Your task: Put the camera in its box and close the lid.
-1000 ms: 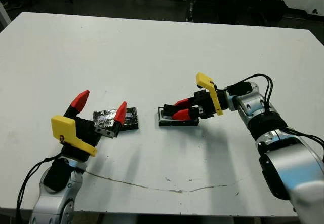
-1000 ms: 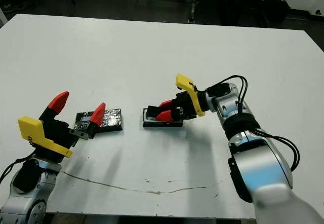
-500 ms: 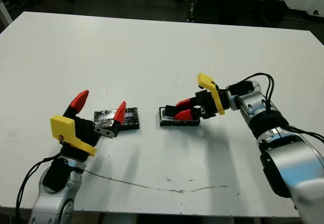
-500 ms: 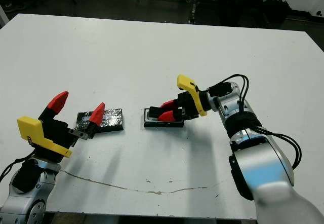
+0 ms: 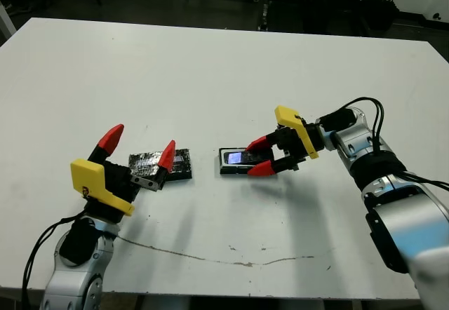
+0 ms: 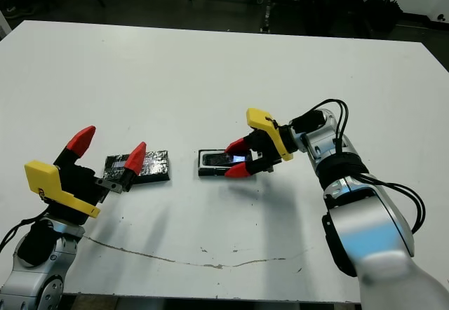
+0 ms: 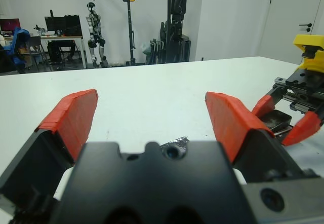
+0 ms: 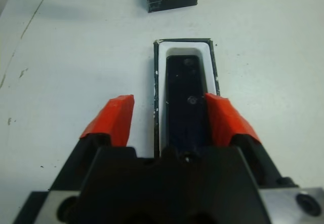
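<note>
Reaching low across the table, right claw (image 5: 261, 156) spread open over the camera (image 5: 236, 158).

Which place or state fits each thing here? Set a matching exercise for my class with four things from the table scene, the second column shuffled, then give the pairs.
Things:
1. camera
2. lid
3. right gripper
4. left gripper

Places or states:
A. open, raised near the lid
B. flat on the table, left of the box
C. lying inside the box
D. open, fingers either side of the box

Pairs: 1-C, 2-B, 3-D, 4-A
</note>
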{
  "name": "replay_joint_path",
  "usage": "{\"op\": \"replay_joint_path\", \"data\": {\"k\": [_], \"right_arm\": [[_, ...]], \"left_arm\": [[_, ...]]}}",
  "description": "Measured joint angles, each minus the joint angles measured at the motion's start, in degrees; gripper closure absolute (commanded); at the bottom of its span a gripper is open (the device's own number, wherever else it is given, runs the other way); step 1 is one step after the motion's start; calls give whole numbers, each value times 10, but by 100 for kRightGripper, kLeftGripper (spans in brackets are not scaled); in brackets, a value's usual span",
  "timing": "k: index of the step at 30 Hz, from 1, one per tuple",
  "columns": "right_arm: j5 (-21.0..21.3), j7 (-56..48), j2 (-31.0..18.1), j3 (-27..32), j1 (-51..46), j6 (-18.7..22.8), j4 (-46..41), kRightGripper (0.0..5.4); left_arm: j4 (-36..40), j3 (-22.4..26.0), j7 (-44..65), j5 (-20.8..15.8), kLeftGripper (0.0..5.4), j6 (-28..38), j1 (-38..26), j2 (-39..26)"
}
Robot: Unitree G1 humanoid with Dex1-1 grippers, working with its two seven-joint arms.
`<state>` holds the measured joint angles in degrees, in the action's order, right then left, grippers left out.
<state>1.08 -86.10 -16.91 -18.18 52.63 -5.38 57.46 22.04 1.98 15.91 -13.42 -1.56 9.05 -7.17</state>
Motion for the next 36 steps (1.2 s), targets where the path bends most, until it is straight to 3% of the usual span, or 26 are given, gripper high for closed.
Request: {"op": "replay_joint_path", "data": {"k": [10, 15, 27, 32, 36], "right_arm": [[-3, 3, -34, 20, -34, 25, -74, 19], [-49, 0, -58, 68, -46, 37, -107, 1], [-172, -7, -141, 162, -69, 185, -285, 1], [-204, 128, -144, 218, -157, 244, -454, 1], [-181, 294, -116, 240, -287, 253, -627, 42]], "left_arm": [[0, -7, -1, 0, 0, -2, -2, 1], [0, -10, -3, 1, 0, -3, -3, 2], [0, -11, -6, 2, 0, -3, -3, 2], [4, -14, -11, 4, 0, -4, 0, 3], [6, -16, -11, 4, 0, -5, 0, 4]]}}
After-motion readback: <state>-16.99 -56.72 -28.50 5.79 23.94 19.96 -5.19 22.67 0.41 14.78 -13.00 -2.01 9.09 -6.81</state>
